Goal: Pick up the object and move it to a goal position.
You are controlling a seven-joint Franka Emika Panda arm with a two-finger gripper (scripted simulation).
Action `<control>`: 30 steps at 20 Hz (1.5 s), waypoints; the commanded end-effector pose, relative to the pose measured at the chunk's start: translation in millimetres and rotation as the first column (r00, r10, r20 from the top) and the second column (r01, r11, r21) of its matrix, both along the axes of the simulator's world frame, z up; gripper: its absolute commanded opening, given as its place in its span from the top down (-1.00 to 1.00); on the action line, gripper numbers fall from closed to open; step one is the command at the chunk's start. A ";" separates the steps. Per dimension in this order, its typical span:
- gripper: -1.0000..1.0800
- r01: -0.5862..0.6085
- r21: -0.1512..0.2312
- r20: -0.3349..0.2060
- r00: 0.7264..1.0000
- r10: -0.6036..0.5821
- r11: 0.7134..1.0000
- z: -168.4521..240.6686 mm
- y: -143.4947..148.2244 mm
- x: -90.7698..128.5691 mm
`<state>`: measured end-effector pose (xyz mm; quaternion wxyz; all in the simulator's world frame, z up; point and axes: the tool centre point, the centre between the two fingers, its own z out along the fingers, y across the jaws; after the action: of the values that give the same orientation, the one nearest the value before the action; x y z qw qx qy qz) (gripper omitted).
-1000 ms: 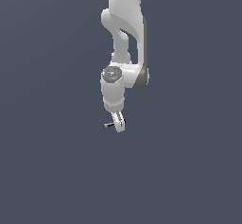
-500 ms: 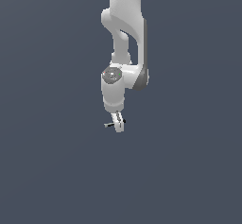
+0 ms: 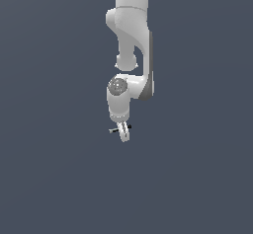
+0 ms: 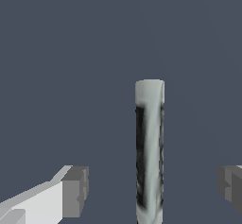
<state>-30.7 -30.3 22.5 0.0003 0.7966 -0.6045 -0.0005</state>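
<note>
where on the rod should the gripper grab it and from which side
Grip the rod across its narrow width at mid-length, coming down square to its long axis from above. In the wrist view it already stands between the open fingers, apart from both, so closing should pinch its long sides.

The white jointed robot arm comes down from the top of the exterior view, a little to that view's right of centre; the two-fingered gripper hangs at its lower end, near the middle of the frame; the thin stick-like rod with one lighter end lies crosswise at the fingertips, sticking out toward the exterior view's left and a little toward its right; in the wrist view the rod stands between the two finger pads, apart from both, about midway.
</note>
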 end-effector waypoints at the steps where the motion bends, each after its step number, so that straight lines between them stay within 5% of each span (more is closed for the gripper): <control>1: -0.92 0.000 0.000 0.001 1.000 0.000 1.000 -8.5 0.2 0.3; 5: -0.92 0.001 0.000 0.001 1.000 -0.001 1.000 -12.8 0.0 0.9; 6: 1.00 0.001 0.000 0.001 1.000 -0.001 1.000 -12.8 0.0 0.9; 20: 1.00 0.001 0.000 0.001 1.000 -0.001 1.000 -8.7 -1.1 0.4; 30: 1.00 0.002 0.001 0.001 1.000 -0.002 1.000 38.3 -14.0 -5.3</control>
<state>-35.1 -41.4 50.3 0.0000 0.7962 -0.6050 -0.0009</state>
